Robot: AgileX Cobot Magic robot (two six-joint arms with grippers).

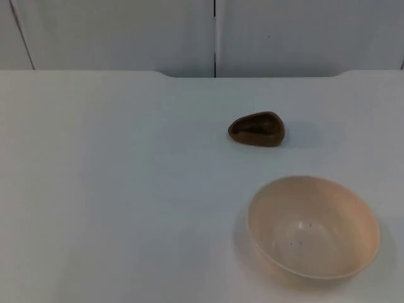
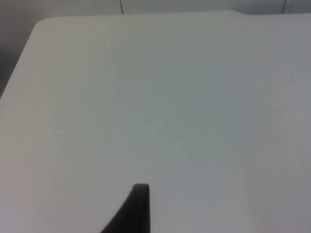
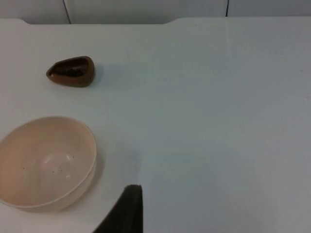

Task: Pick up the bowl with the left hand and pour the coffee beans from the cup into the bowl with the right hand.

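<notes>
Cream-coloured and open upward, the bowl (image 1: 314, 227) sits on the white worktop (image 1: 113, 189), toward the right arm's side of it and nearer our camera than the partition wall (image 1: 126, 31); we see nothing inside it but a few dark specks. Beyond it, well apart and closer to the wall, lies the small brown cup (image 1: 256, 129), a pointed, teardrop-shaped vessel with dark contents that we take to be the coffee beans. Both stand free, untouched by either arm, so we judge the task not yet begun. The left tool (image 2: 138, 208) hangs over a bare stretch of worktop, with one black fingertip in its wrist view; we cannot tell whether it is open or closed. The right tool (image 3: 127, 208) hangs above the worktop just beside the bowl, the cup farther off, and its state too we cannot tell. Since the bowl lies on the right side, we expect the left arm must reach across for it.
</notes>
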